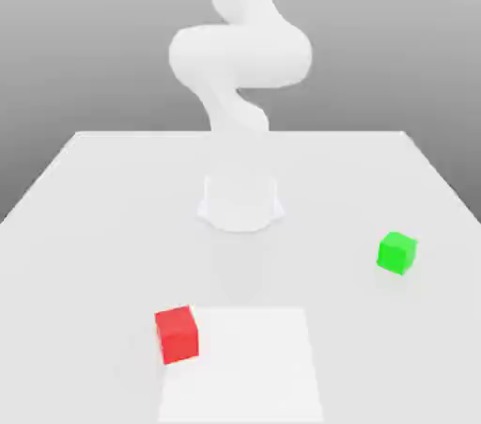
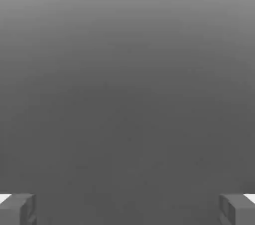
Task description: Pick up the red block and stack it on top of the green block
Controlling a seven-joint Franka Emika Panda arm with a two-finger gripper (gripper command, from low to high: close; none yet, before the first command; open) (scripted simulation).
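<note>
Here, red block (image 1: 177, 334) flat, well apart from green block (image 1: 396, 252); end effector (image 2: 127, 209) wide open, empty.

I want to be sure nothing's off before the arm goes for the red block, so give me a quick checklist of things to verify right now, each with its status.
1. Gripper open with nothing between its fingers: ok, they stand far apart in the hand view.
2. Red block free on the table, nothing on it: ok.
3. Green block free, its top bare for stacking: ok.
4. The two blocks well apart, so grasping one should not nudge the other: ok; red sits toward the exterior view's left, green toward its right.
5. Gripper lined up over the red block: not ok, the hand view shows no block.
6. Block resting flat: ok for both.
</note>
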